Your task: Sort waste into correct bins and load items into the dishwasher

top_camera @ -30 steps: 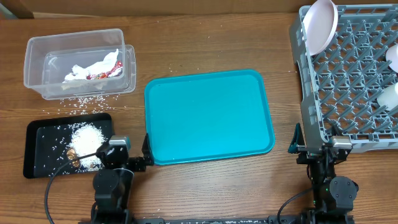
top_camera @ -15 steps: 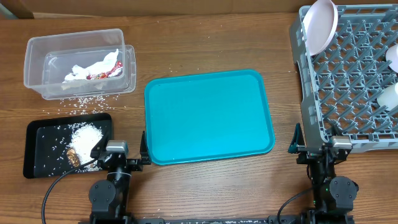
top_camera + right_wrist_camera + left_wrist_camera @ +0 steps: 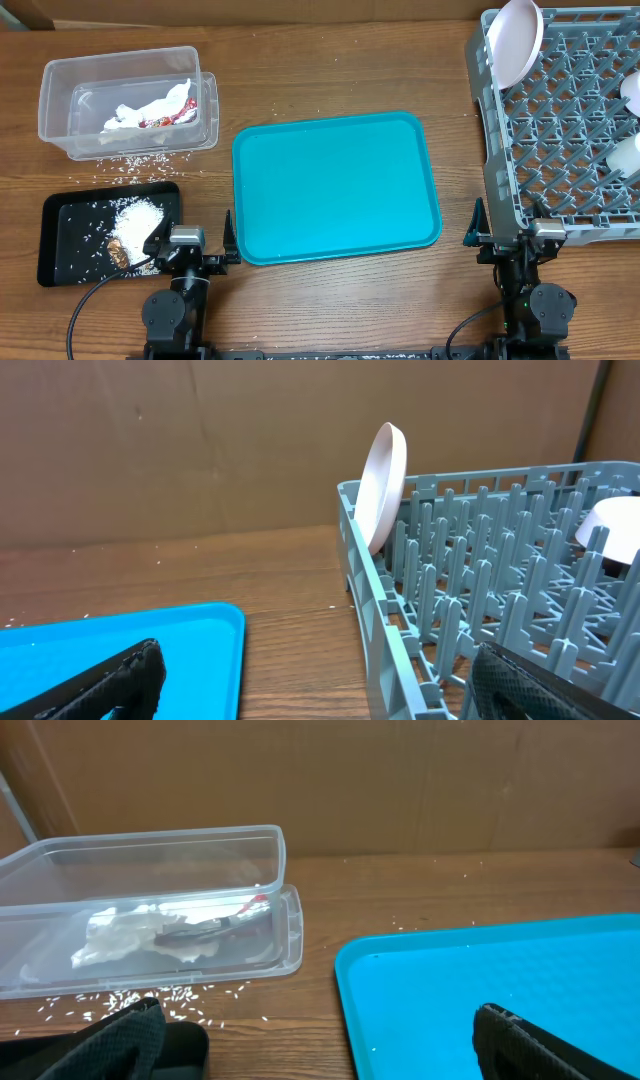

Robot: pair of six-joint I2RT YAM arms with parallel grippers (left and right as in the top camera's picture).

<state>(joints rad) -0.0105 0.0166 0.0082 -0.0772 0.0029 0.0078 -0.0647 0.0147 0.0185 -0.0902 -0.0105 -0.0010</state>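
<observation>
Looks finished: napkin point(image 3: 130, 115) in tub point(image 3: 58, 82), plate point(image 3: 515, 40) in rack point(image 3: 570, 130). Left gripper point(image 3: 330, 1042), right gripper point(image 3: 312, 678) spread wide, empty. You've stray rice point(image 3: 130, 164) and the black tray's rice and brown item remaining.

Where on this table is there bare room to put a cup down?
The teal tray is bare, as is the wood between it and the dish rack. Crowded: spilled rice between the clear tub and black tray.
</observation>
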